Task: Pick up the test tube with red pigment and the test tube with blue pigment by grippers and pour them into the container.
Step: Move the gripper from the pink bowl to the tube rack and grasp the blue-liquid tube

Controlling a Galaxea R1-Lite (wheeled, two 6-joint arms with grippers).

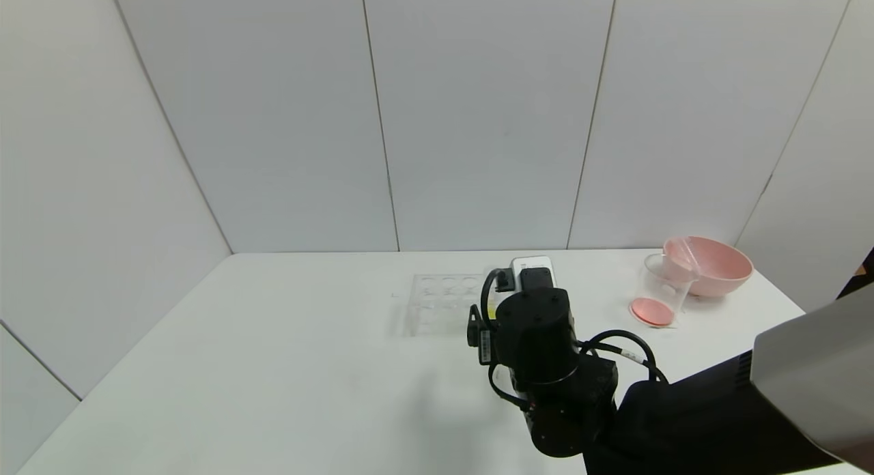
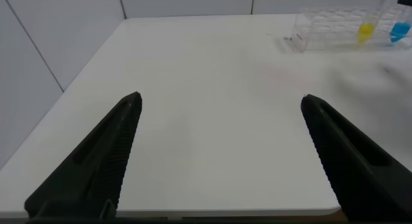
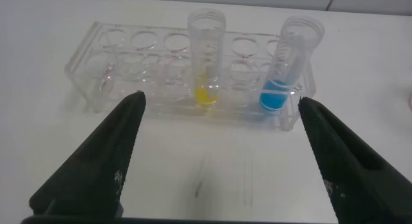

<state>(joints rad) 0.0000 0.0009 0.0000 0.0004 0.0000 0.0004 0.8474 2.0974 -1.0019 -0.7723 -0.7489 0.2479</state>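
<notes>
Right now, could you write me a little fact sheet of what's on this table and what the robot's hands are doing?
Rack: clear tube rack on the white table
Tubes in rack: blue tube; yellow tube
Beaker: clear beaker, red liquid at the bottom, beside the pink bowl
Red tube: leaning inside the beaker, apparently emptied
Right gripper: open, facing the rack, holding nothing
Left gripper: open over bare table, away from the rack
</notes>
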